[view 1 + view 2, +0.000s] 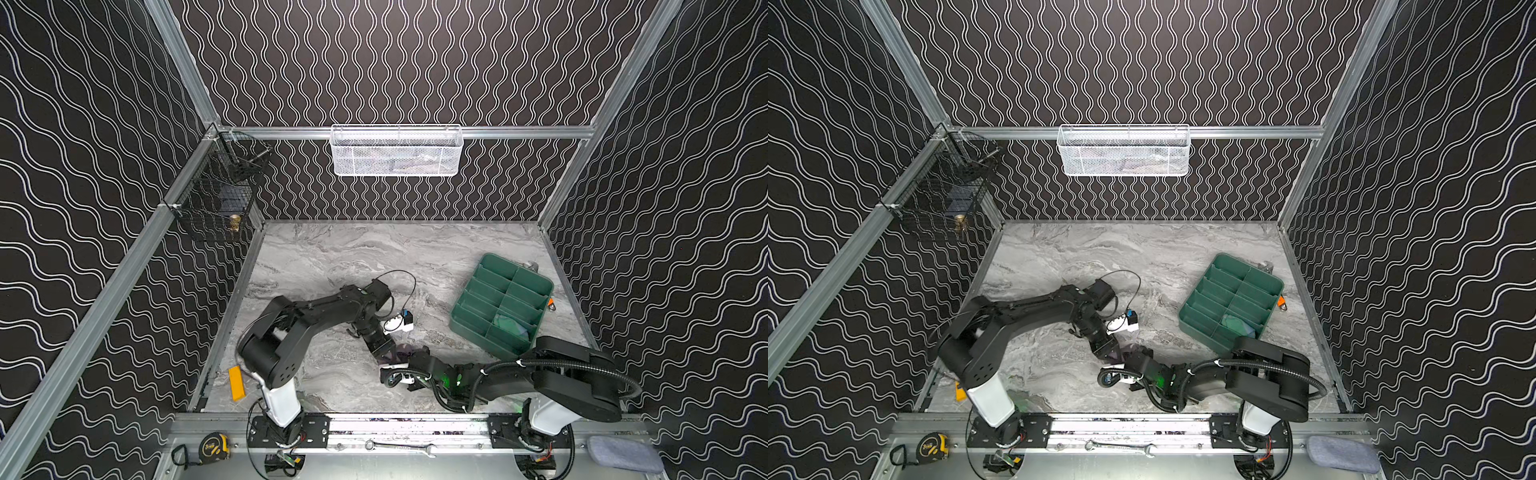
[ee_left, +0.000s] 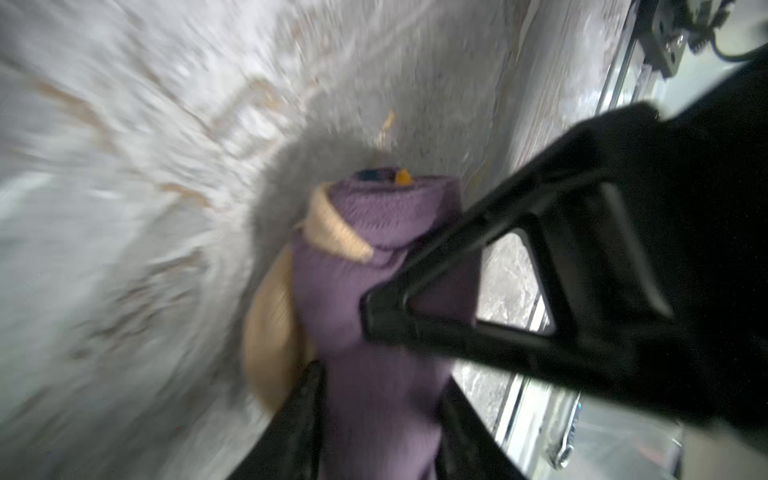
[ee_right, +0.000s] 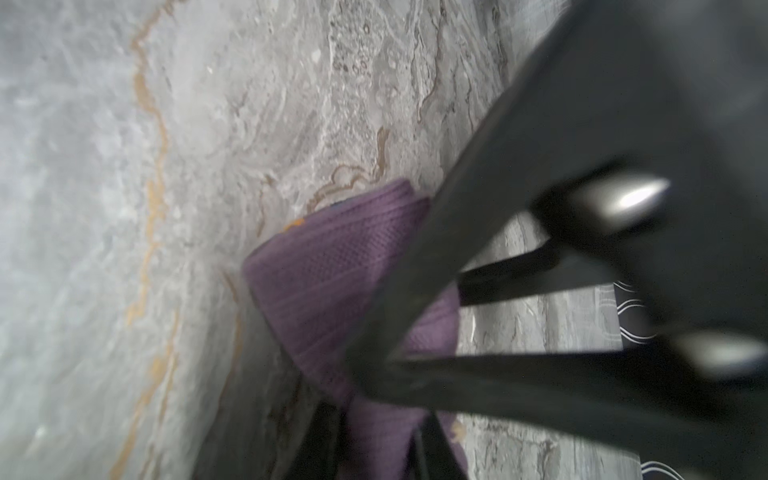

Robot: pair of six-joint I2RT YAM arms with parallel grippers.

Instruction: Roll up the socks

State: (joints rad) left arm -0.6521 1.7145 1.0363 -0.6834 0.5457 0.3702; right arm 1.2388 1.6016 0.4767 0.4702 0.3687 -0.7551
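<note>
Top views, purple sock: small purple patch on the grey marble table, front-middle, wedged between both tools; mostly covered, long axis unreadable here.
Top views, left gripper: angled down onto the sock from the far-left side; spread not visible.
Top views, right gripper: low over the table, coming in from the right, tip at the sock; spread not visible.
Top views, green sock: bundled in a compartment at the near end of the green tray, well apart from the purple one; too small for axis.
Left wrist, purple sock: rolled into a tube; long axis straight away from the fingers, along the tool's reach; far end showing navy and orange; peach patches down one flank.
Left wrist, left gripper: fingers either side of the roll's near end, cloth filling the gap; pinching or only bracketing, cannot tell, blurred.
Left wrist, right gripper's finger: across the roll's side, tip against the cloth.
Right wrist, purple sock: ribbed fold pointing away from the fingers, orange speck at the far edge.
Right wrist, right gripper: fingers close together, pinching purple cloth.
Right wrist, left gripper's finger: dark bar across the sock, touching it.
</note>
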